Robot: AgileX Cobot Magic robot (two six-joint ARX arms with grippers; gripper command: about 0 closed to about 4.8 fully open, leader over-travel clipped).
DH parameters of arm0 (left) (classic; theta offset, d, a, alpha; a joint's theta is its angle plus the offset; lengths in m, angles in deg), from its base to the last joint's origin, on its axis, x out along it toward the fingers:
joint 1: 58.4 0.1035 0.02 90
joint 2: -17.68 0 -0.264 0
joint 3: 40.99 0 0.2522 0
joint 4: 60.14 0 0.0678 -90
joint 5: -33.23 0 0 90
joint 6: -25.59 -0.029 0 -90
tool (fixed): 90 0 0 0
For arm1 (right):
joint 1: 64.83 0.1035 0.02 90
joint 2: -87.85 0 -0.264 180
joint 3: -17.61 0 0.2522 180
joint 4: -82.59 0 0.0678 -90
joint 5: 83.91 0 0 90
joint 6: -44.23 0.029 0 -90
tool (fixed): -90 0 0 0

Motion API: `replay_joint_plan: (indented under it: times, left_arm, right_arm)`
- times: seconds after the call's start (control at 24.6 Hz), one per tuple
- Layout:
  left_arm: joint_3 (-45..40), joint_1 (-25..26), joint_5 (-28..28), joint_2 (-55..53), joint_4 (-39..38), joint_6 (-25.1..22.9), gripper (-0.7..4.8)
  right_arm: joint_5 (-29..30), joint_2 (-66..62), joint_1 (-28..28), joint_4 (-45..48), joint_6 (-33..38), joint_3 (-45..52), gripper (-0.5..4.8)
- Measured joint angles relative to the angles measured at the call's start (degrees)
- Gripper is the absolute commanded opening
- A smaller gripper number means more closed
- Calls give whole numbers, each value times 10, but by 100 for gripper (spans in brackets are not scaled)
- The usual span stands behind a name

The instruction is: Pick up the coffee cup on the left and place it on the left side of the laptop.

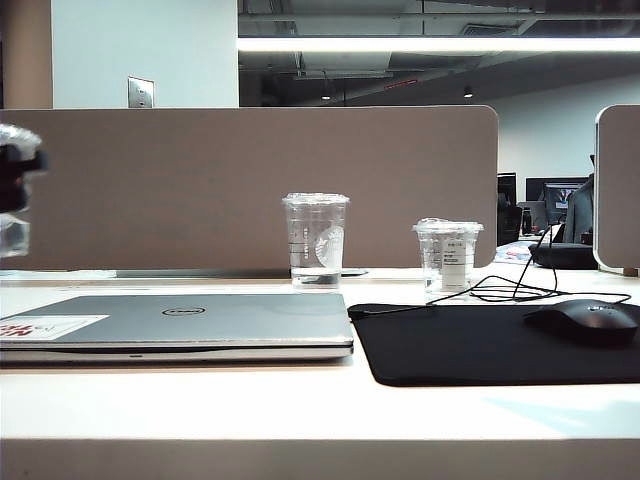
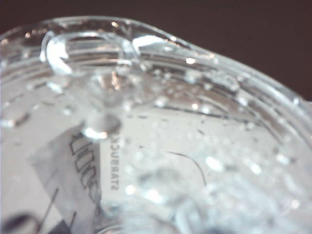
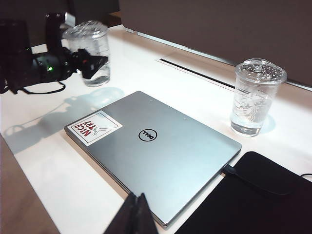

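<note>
The coffee cup (image 1: 12,235), a tall clear lidded cup, hangs above the table at the far left edge of the exterior view, to the left of the laptop (image 1: 200,320). My left gripper (image 1: 10,182) is shut on its side. In the right wrist view the black left gripper (image 3: 87,63) clasps the cup (image 3: 92,44) above its shadow, beyond the sticker corner of the silver laptop (image 3: 156,156). The cup's wet lid (image 2: 146,122) fills most of the left wrist view and hides the jaws. My right gripper (image 3: 137,197) is shut and empty, over the laptop's near edge.
A tall clear cup (image 1: 316,238) stands behind the laptop. A short cup with a white label (image 1: 447,255) stands further right. A black mouse pad (image 1: 490,345) with a mouse (image 1: 585,320) and its cable lies to the laptop's right. A beige partition (image 1: 250,180) closes the back.
</note>
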Motion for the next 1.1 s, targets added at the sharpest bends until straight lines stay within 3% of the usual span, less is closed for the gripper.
replay_joint_plan:
  times: [0.37,0.97,1.01,1.1]
  left_arm:
    - [-36,40,-2,-35,61,2,238]
    - [1,46,-45,-244,235,2,248]
    - [7,46,-54,-247,235,2,268]
    - [7,46,-59,-247,234,2,410]
  right_arm:
    - [0,0,0,0,0,0,-4]
    - [15,0,0,-9,0,0,-4]
    - [15,0,0,-10,0,0,-4]
    - [15,0,0,-10,0,0,-4]
